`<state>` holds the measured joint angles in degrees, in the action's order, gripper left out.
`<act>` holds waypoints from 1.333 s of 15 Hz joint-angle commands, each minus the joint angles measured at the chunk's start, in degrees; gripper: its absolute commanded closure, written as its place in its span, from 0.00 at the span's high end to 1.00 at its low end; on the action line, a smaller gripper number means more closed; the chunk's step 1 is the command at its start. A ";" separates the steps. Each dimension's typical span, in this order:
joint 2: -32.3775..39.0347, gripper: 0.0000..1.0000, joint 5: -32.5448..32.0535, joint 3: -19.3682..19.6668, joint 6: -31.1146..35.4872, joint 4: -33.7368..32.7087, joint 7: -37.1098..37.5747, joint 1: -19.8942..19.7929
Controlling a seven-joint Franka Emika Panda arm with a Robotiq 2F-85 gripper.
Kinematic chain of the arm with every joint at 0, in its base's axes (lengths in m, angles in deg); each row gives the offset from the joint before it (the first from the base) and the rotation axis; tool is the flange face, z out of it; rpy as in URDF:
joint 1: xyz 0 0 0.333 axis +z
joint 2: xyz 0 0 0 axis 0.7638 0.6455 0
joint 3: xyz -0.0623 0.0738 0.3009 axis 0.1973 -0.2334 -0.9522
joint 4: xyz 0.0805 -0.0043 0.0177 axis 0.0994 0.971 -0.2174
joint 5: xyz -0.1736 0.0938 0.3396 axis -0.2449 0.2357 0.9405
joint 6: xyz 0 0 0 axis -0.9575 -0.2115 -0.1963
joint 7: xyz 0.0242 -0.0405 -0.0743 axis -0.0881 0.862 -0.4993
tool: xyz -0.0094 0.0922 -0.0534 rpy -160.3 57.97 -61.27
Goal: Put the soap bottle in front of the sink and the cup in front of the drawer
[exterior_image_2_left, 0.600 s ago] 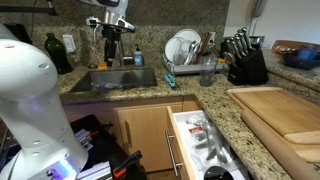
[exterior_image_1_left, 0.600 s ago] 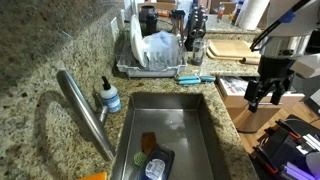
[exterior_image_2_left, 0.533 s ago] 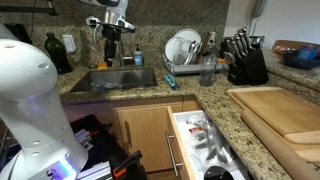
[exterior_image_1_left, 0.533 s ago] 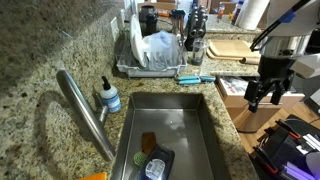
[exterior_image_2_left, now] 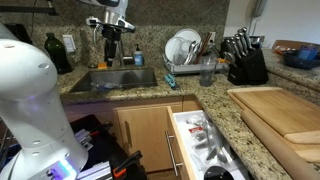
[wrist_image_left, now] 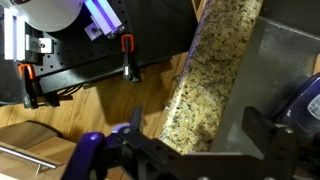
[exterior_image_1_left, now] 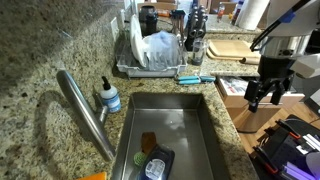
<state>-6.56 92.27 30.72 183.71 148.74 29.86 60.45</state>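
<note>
Wrist view: black end effector (wrist_image_left: 192,130) gapes wide, empty, over speckled granite counter (wrist_image_left: 215,70) beside smooth steel sink (wrist_image_left: 288,50)

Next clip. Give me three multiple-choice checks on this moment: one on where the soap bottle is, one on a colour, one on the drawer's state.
1. Where does the soap bottle stand?
A) on the wooden cutting board
B) on the granite beside the tap
C) in the dish rack

2. What colour is its liquid?
A) blue
B) red
C) yellow

3. The drawer is:
A) shut
B) pulled open
C) lifted out onto the counter

Answers:
1 B, it stands upright at the tap's base.
2 A, blue shows through the clear body.
3 B, its front stands out from the cabinet and its inside shows in an exterior view.
</note>
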 commanded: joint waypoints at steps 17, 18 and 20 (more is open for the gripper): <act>29.02 1.00 -11.09 -5.15 29.42 -14.17 23.52 9.05; 31.11 1.00 -12.50 -4.92 29.37 -16.22 24.15 9.15; 33.68 1.00 -11.97 -5.21 31.28 -21.41 25.03 9.80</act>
<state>23.13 80.87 24.91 213.33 133.74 53.55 68.90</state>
